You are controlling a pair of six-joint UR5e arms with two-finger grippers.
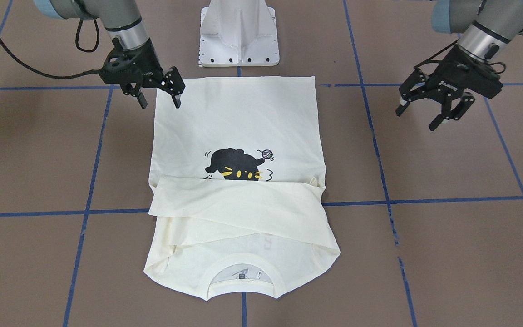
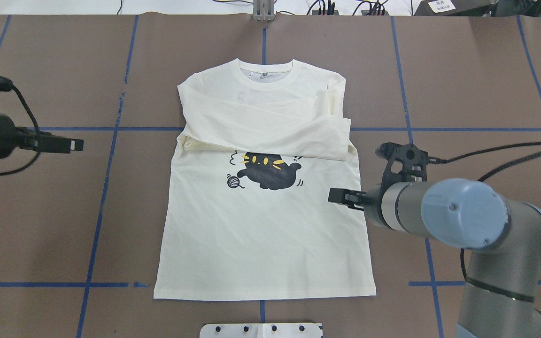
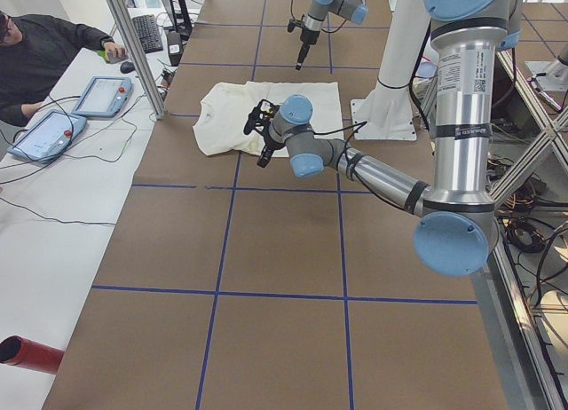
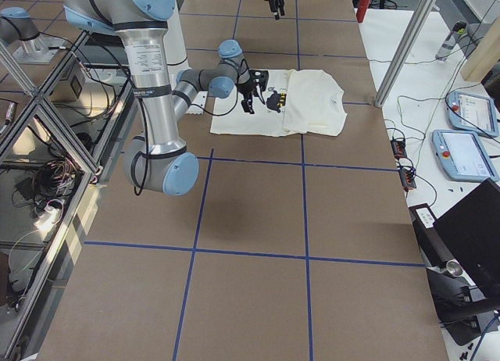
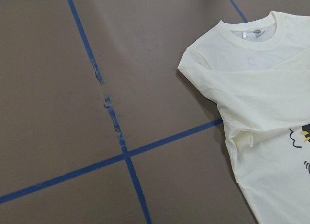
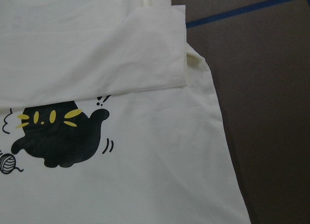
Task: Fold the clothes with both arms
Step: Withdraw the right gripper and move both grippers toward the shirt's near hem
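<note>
Shirt: cream long-sleeved T-shirt (image 1: 239, 118) lies flat on the table, print side up. Its hem end is toward the robot and its collar (image 1: 242, 277) is at the far end.
Sleeves: both sleeves (image 1: 243, 204) are folded across the chest. They overlap in a band between collar and print.
Print: black cat print (image 1: 236, 164) with yellow eyes and whiskers and a small yarn ball beside it. The sleeve edge covers part of it.
Right gripper: black two-finger right gripper (image 1: 159, 101) is at the shirt's side edge on the robot's right. Its fingers are spread wide and hold nothing. Both fingertips are over the cloth. It does not touch the cloth.
Left gripper: black left gripper (image 1: 420, 119) has its fingers spread and is empty. It is over bare table, well apart from the shirt on the robot's left.
Table: brown table (image 1: 447, 159) is crossed by blue tape lines (image 1: 425, 200). One line passes under the sleeve band.
Base: white metal pedestal (image 1: 239, 34) stands just beyond the hem.
Person: person (image 3: 44, 46) in a dark top sits at a white side desk, seen in the exterior left view.
</note>
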